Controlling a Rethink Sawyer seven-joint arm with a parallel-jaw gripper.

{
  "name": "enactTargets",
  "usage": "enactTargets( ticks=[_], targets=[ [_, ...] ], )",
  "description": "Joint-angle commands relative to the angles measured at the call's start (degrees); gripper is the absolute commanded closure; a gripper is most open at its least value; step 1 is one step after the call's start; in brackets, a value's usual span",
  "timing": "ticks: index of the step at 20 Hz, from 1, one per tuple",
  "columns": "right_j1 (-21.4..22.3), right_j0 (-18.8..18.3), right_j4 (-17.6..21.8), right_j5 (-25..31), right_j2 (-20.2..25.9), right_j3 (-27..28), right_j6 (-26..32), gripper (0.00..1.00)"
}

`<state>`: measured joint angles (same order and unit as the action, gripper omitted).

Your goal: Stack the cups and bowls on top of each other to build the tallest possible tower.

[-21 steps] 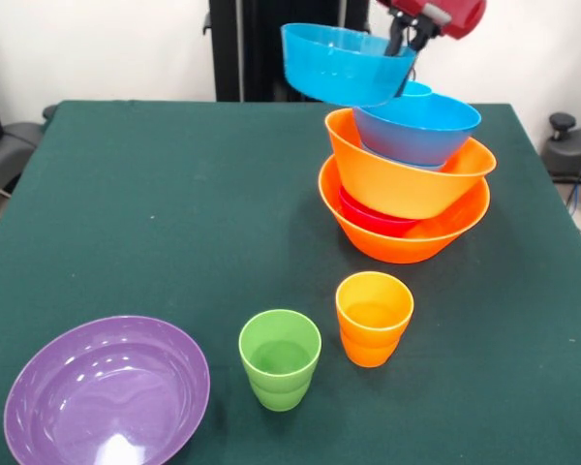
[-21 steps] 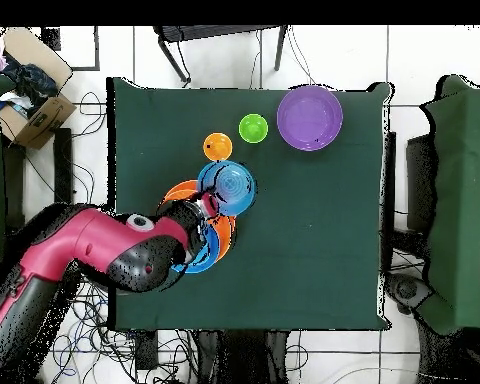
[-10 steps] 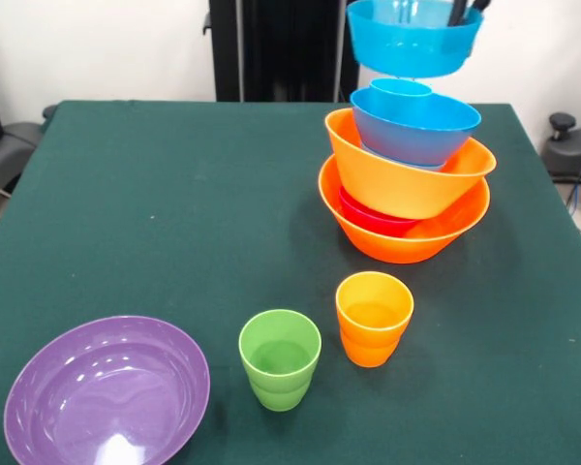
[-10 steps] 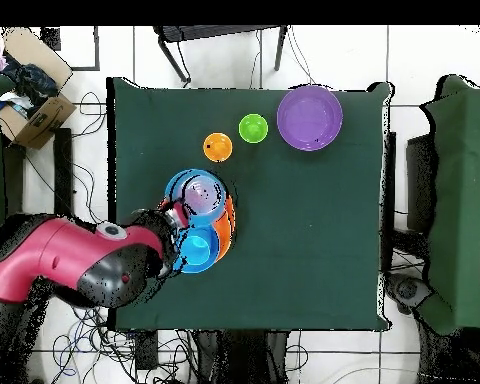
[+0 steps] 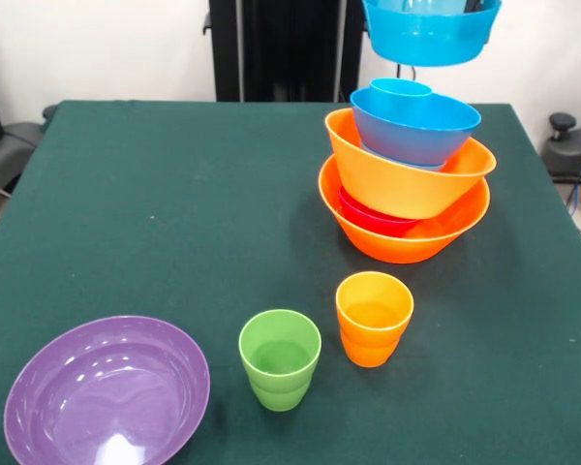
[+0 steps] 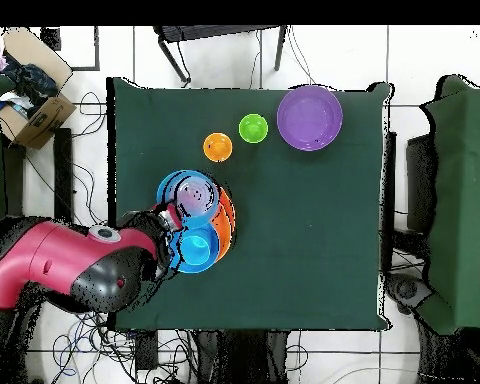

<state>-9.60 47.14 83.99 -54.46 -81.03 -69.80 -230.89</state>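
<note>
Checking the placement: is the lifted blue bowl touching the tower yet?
Apart. The front view shows wall between the lifted blue bowl and the blue cup topping the tower.

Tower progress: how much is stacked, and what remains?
Done: the tower holds two orange bowls, a red one, a blue bowl and a blue cup. In hand: a large blue bowl held above it. Left: purple bowl, green cup, orange cup.

Arm (image 6: pixel 54 265) is a chunky rounded thing, glossy crimson-red shell up top with a fat black joint section below, plus a small round grey cap near the wrist.
</note>
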Motion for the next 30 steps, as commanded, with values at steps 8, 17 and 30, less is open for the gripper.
enactTargets(
  ticks=[8, 17, 30],
  targets=[
    [-4.0, -1.7, -3.0, 2.1, 11.3, 4.7, -5.9, 1.00],
    [-5.5, -1.6, -2.8, 2.0, 11.2, 4.7, -7.2, 1.00],
    [-7.7, -1.3, -1.7, -0.6, 10.5, 4.3, -9.3, 1.00]
  ],
)
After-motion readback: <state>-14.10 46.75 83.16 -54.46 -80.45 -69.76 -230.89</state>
